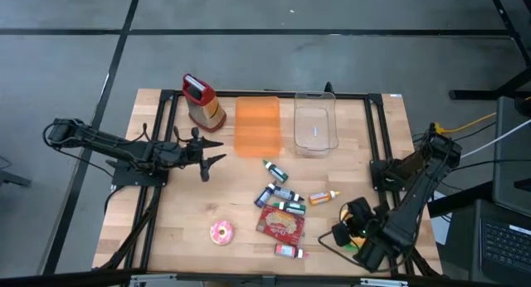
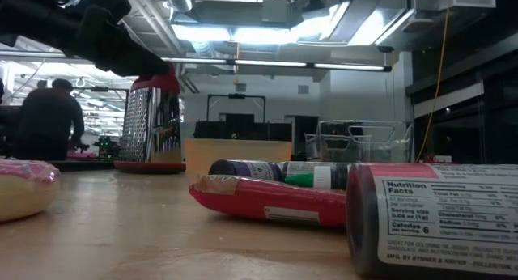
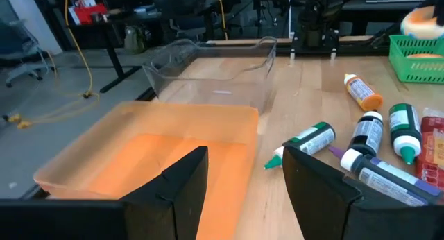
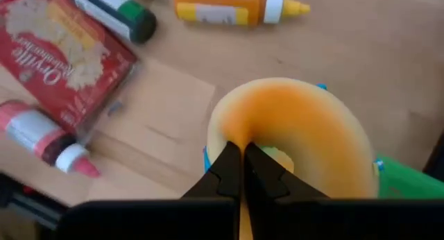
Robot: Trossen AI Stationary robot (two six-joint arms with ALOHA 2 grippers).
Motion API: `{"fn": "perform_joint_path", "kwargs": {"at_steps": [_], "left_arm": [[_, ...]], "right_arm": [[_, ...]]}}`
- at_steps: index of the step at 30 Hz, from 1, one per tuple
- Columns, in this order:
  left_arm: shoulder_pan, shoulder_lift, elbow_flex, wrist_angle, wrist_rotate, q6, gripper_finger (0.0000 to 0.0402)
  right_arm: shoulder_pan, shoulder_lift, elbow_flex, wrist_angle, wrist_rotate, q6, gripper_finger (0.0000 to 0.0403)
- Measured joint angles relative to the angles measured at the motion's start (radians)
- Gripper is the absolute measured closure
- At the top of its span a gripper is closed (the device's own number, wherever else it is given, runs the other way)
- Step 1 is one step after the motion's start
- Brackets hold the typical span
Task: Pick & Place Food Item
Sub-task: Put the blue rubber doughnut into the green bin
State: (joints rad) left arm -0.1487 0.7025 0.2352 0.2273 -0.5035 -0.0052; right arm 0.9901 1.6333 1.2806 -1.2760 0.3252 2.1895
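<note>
An orange-glazed donut (image 4: 298, 136) sits right at the tips of my right gripper (image 4: 243, 160), which is shut on it near the table's front right corner (image 1: 358, 225). It hangs over a green basket (image 4: 409, 177), also seen in the left wrist view (image 3: 416, 60). My left gripper (image 1: 214, 153) waits open above the table's left side. Its fingers (image 3: 187, 184) point toward the orange tray (image 3: 159, 157) and touch nothing. My right gripper pinches the donut's ring at its near edge (image 4: 232, 132) between the two shut fingers. They come steeply from above, pointing down. The fingers hide the exact place of contact. The donut is lifted clear of the table, tilted below the fingertips.
A pink donut (image 1: 221, 232), a red popcorn packet (image 1: 280, 223), an orange bottle (image 1: 323, 197) and several small bottles (image 1: 278, 192) lie mid-table. A clear container (image 1: 315, 125) and a grater (image 1: 203, 102) stand at the back. A person (image 2: 48, 122) is in the room beyond.
</note>
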Motion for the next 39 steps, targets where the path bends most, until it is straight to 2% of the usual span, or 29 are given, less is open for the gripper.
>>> {"fn": "perform_joint_path", "kwargs": {"at_steps": [11, 21, 31, 36, 39], "left_arm": [[0.034, 0.000, 0.000, 0.003, 0.030, 0.016, 0.0219], [0.034, 0.000, 0.000, -0.020, 0.030, -0.007, 0.0219], [0.034, 0.000, 0.000, -0.020, 0.030, -0.011, 0.0219], [0.034, 0.000, 0.000, -0.021, 0.030, -0.012, 0.0219], [0.034, 0.000, 0.000, -0.021, 0.032, -0.018, 0.0219]], "right_arm": [[0.009, 0.010, -0.001, 0.013, -0.011, 0.002, 0.0401], [0.056, 0.080, -0.001, 0.027, -0.179, 0.002, 0.0401], [0.085, 0.135, -0.001, 0.059, -0.176, 0.002, 0.0400], [0.087, 0.147, -0.001, 0.086, -0.119, 0.002, 0.0397], [0.086, 0.147, -0.001, 0.080, -0.105, 0.003, 0.0381]]}}
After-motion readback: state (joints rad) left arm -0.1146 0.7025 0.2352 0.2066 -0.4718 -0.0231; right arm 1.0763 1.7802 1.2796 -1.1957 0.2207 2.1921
